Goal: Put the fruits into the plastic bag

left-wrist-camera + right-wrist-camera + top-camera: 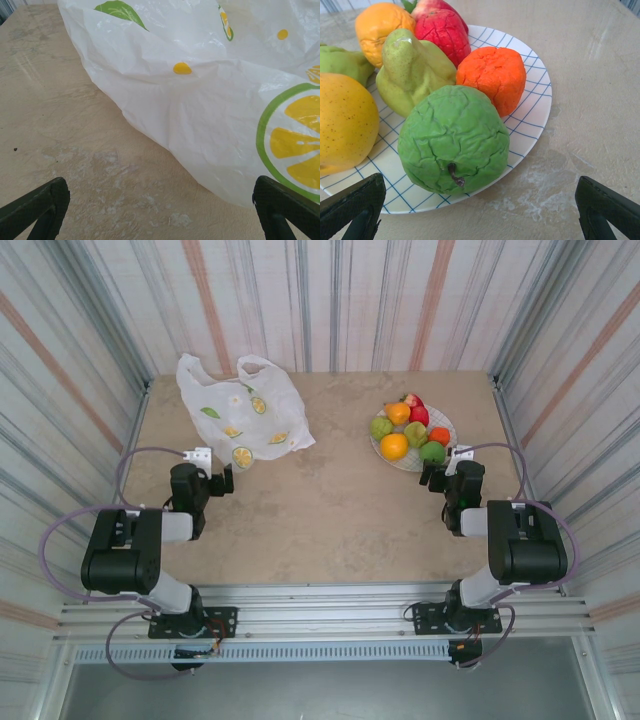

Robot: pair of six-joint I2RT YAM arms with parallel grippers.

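On the table point(330, 515), fruits point(412, 430) heaped on a plate point(532, 112), plastic bag point(240, 410) well apart; both jaws wide

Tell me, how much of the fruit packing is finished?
Nothing looks done: the fruits sit heaped on the plate, and the plastic bag lies apart from them. Nothing is in hand: the left end effector faces the bag and the right end effector faces the fruit, both open. Every fruit is left to move.
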